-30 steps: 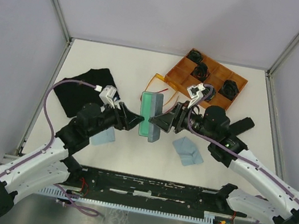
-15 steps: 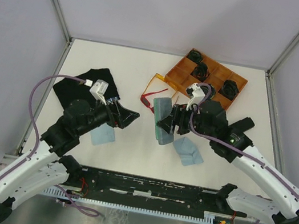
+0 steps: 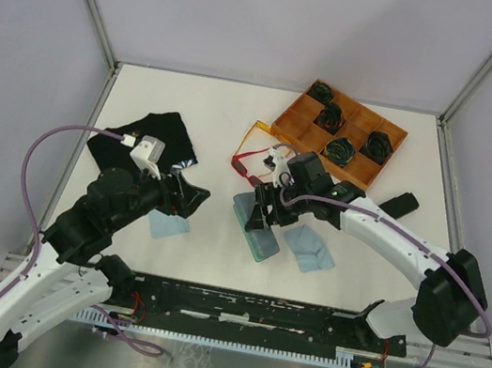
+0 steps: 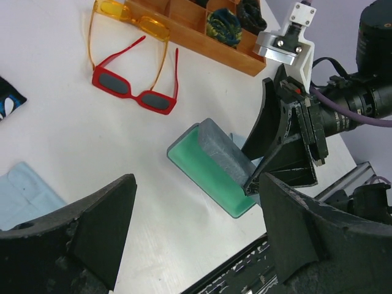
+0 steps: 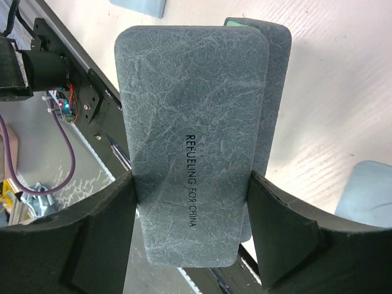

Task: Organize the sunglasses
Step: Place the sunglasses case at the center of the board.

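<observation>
Now right pincer [image 5: 191,176] clasps pebbled case [image 5: 184,92].

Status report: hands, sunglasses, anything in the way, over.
Left hand open, empty. Right hand gripping the open grey case by its lid. Red sunglasses and orange sunglasses lie unfolded beside the wooden tray. Nothing covering them.

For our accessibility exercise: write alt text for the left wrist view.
The right gripper holds up the lid of an open oblong grey case with green lining, above a white table. Beyond lie red plastic sunglasses with dark lenses and translucent orange-yellow sunglasses, beside a wooden compartment tray. The open left gripper frames the view.
</observation>
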Action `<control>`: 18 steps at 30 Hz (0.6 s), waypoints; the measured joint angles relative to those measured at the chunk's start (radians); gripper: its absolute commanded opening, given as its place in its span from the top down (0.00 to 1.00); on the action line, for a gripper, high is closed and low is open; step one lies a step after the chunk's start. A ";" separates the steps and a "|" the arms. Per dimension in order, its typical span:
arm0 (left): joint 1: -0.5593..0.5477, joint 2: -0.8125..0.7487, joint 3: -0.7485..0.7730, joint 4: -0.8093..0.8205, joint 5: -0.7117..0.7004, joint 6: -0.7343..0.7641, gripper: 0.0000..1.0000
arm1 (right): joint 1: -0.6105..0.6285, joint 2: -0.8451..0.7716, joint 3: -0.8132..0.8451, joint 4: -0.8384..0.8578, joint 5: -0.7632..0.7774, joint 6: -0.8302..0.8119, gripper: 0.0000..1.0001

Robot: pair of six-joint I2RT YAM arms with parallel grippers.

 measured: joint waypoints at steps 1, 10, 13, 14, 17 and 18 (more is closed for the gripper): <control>0.000 -0.004 0.000 -0.015 -0.009 0.008 0.12 | -0.003 0.020 0.000 0.007 -0.014 0.000 0.78; 0.000 -0.015 0.000 -0.061 -0.051 0.029 0.12 | -0.035 0.164 -0.045 0.206 -0.101 0.079 0.67; 0.000 -0.015 0.000 -0.061 -0.057 0.030 0.12 | -0.039 0.223 -0.067 0.251 -0.129 0.106 0.65; 0.000 -0.015 0.000 -0.061 -0.059 0.030 0.12 | -0.039 0.238 -0.068 0.258 -0.138 0.112 0.64; 0.000 -0.015 0.000 -0.061 -0.060 0.030 0.12 | -0.044 0.268 -0.068 0.287 -0.170 0.125 0.61; 0.000 -0.015 0.000 -0.061 -0.060 0.030 0.12 | -0.046 0.271 -0.068 0.293 -0.178 0.126 0.59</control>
